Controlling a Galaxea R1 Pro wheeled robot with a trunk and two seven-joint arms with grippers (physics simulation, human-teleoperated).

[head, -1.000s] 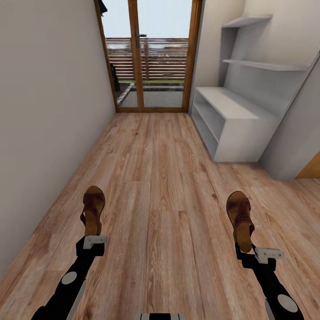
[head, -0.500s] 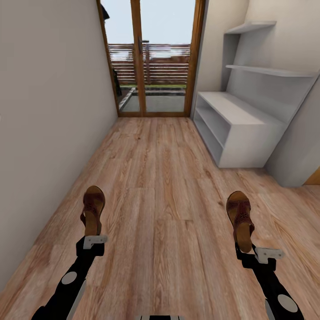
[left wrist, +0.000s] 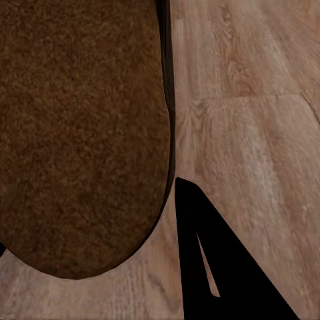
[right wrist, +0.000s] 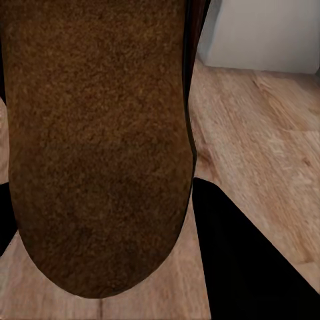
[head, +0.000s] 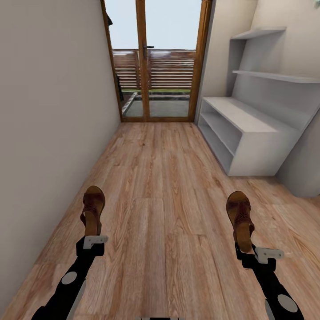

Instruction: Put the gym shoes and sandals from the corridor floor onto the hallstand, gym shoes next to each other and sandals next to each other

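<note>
Grippers' fingertips hidden; left sandal [head: 93,208], right sandal [head: 240,218] held.

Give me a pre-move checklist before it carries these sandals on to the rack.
1. Left claw holds a sandal: ok, clear of the floor.
2. Right claw holds the other sandal: ok, also held up.
3. Rack in view: ok, ahead on the right against the wall.
4. Rack's bench top and open tiers free for shoes: ok as far as visible.
5. Floor path to the rack: ok, nothing lying in the way.
6. Gym shoes located: cannot tell.
</note>
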